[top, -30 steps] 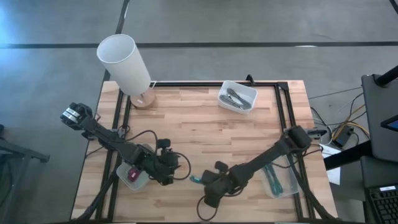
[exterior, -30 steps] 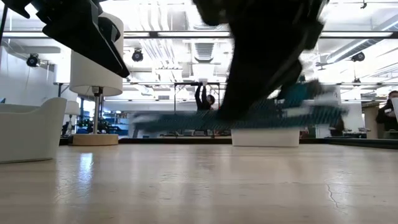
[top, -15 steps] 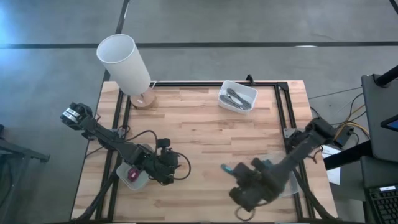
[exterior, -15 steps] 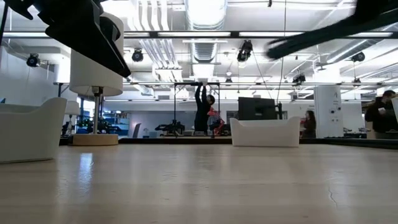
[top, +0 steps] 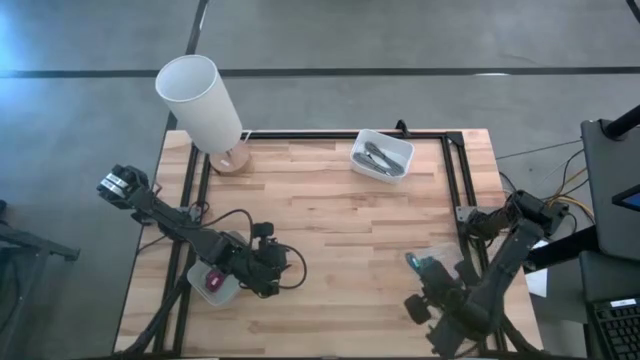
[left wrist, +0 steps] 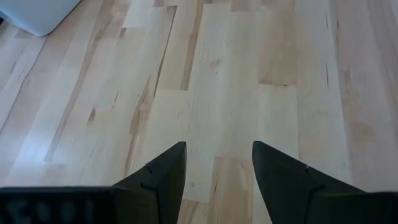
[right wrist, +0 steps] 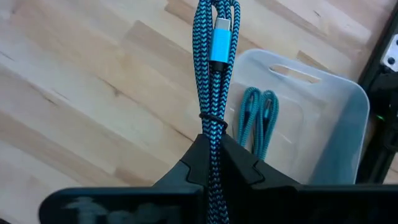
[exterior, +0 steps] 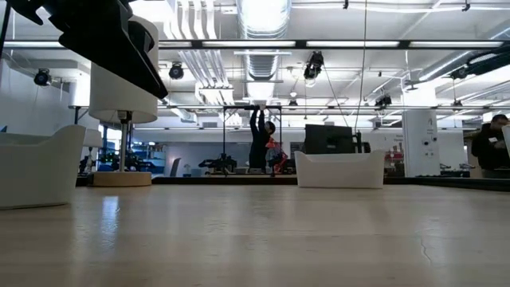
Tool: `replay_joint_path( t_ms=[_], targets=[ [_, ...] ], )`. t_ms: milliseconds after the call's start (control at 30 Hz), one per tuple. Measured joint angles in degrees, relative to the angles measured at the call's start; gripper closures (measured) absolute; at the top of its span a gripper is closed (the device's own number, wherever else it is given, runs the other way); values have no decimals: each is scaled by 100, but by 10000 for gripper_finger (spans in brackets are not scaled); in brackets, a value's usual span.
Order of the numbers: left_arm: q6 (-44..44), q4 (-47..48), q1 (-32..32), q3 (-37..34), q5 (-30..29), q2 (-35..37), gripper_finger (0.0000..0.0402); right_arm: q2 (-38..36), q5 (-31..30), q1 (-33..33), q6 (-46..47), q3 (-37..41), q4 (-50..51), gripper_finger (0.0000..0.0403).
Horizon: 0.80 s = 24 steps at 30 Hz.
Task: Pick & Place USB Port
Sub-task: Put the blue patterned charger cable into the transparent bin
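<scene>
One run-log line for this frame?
right gripper: shut on blue cable, beside clear bin | left gripper: open, empty

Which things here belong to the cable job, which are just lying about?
Job: right gripper shut on blue braided USB cable; clear bin holding another cable.
Lying about: white lamp, white tray of metal parts, left gripper, open.

The left arm reaches in from the bench's left edge, its pincer (top: 290, 274) held low over the near-left part with fingers (left wrist: 163, 174) spread apart. The right arm folds back at the near-right corner, its pincer (right wrist: 210, 148) clamped shut on a braided cable (right wrist: 214, 68).
</scene>
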<state>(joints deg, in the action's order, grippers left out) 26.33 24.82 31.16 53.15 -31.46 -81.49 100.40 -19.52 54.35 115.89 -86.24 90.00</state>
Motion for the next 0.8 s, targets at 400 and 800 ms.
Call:
replay_joint_path(
  t_ms=[400, 800],
  targets=[
    [0, -1, -2, 0, 2, 0, 211, -26, 1511, 521, 1157, 1115, -13, 387],
    [0, -26, -2, 0, -13, 0, 211, -52, 1504, 541, 1154, 2215, -1466, 387]
  ],
)
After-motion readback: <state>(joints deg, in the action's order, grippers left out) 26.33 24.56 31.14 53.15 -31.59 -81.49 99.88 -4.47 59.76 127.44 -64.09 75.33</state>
